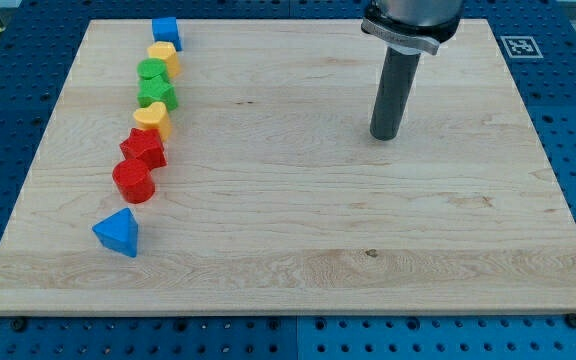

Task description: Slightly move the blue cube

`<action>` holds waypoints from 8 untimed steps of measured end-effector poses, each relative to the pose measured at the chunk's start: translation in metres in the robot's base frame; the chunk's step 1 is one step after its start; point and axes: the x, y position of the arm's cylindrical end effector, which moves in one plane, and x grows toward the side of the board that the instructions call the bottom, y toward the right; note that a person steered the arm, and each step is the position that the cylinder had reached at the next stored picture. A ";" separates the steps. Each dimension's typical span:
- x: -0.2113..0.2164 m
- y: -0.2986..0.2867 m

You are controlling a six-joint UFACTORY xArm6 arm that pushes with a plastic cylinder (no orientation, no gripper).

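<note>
The blue cube (165, 31) sits near the board's top edge, at the view's upper left, at the head of a line of blocks. Just below it lies a yellow hexagonal block (165, 56). My tip (385, 136) rests on the board in the upper right-centre, far to the right of the blue cube and apart from every block.
The line runs down the left: a green block (152, 71), a green star-like block (157, 94), a yellow block (153, 118), a red star-like block (143, 148), a red cylinder (133, 181) and a blue triangular block (117, 232). A tag marker (520, 45) sits beyond the wooden board (368, 250).
</note>
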 end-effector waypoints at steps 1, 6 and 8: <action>0.000 0.000; -0.207 -0.167; -0.223 -0.265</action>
